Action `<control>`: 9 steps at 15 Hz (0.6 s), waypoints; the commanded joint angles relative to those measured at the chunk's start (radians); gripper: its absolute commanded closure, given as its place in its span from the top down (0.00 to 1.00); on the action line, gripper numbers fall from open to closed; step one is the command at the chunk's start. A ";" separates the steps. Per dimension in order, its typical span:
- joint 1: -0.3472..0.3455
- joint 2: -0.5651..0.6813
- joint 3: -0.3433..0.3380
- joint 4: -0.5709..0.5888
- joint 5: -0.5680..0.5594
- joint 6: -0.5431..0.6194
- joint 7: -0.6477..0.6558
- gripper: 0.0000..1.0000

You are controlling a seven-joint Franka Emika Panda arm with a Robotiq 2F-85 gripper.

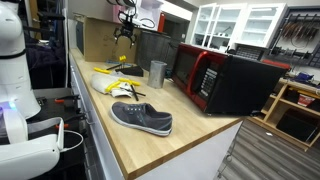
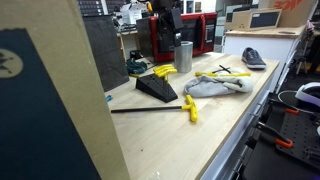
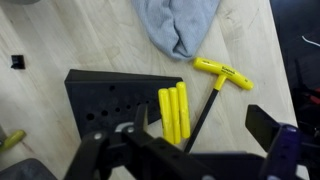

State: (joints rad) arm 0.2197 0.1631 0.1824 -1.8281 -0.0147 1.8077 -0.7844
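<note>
The black wedge-shaped key holder (image 3: 110,100) sits on the wooden worktop (image 1: 200,130), just beside a crumpled grey cloth (image 3: 180,25). Three yellow handles (image 3: 174,112) stand side by side in it; in the wrist view their long axes run top to bottom. A loose yellow T-handle key (image 3: 222,75) lies alongside, its shaft slanting to the lower left. The gripper (image 1: 124,30) hangs above the holder, pointing straight down, jaws spread wide and empty.
</note>
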 commanded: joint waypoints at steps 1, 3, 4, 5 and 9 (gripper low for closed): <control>-0.003 0.069 0.026 0.078 -0.055 -0.050 -0.020 1.00; -0.003 0.092 0.035 0.092 -0.067 -0.050 -0.018 1.00; -0.003 0.103 0.038 0.101 -0.069 -0.051 -0.017 1.00; -0.004 0.116 0.042 0.111 -0.067 -0.051 -0.014 1.00; -0.002 0.164 0.049 0.146 -0.062 -0.047 0.001 1.00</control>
State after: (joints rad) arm 0.2204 0.2832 0.2200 -1.7422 -0.0670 1.7973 -0.7846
